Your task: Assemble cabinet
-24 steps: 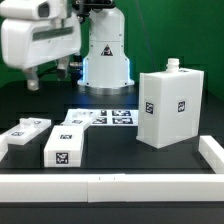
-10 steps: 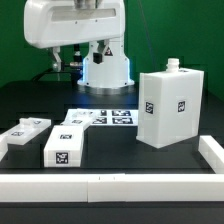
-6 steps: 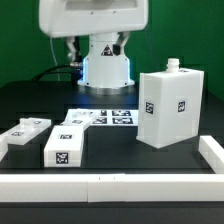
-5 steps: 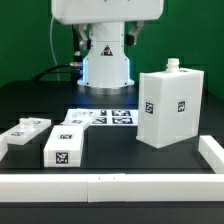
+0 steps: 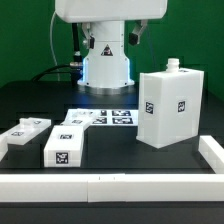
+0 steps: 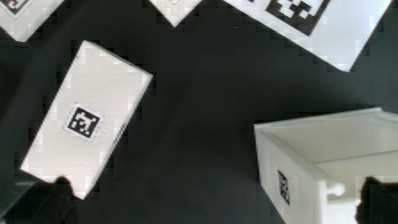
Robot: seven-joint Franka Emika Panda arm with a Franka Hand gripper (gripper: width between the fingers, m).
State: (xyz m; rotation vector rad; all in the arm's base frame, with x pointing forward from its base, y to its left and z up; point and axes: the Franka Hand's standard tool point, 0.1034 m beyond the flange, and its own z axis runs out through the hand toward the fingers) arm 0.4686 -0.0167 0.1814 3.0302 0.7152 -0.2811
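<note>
We judge the assembly to be at an early pick-up stage: no panel is yet joined to the cabinet box (image 5: 168, 108), and the arm hangs above the counter (image 5: 120, 165) with nothing in its grasp. The cabinet box stands upright on the exterior view's right, apart from the other parts, with a small peg (image 5: 172, 65) projecting from its top face. A flat tagged panel (image 5: 25, 130) lies on the exterior view's left, and just beside it, nearer the camera, sits the smaller white block (image 5: 65, 148). The marker board (image 5: 105, 118) lies between these parts and the cabinet box. In the wrist view the end effector (image 6: 210, 198) is released: its two dark fingertips (image 6: 48, 197) sit wide apart, with bare counter and one corner of the cabinet box between them and nothing touching either. A white piece bearing one tag (image 6: 89, 115) lies below the camera; we cannot tell from this view whether it is the block or a panel. The next move calls for selecting one part, centring the spread fingers over it, aligning them across its narrower dimension, and descending until they flank both edges before closing. We advise keeping clear of the cabinet box corner during descent, since contact could shift it.
</note>
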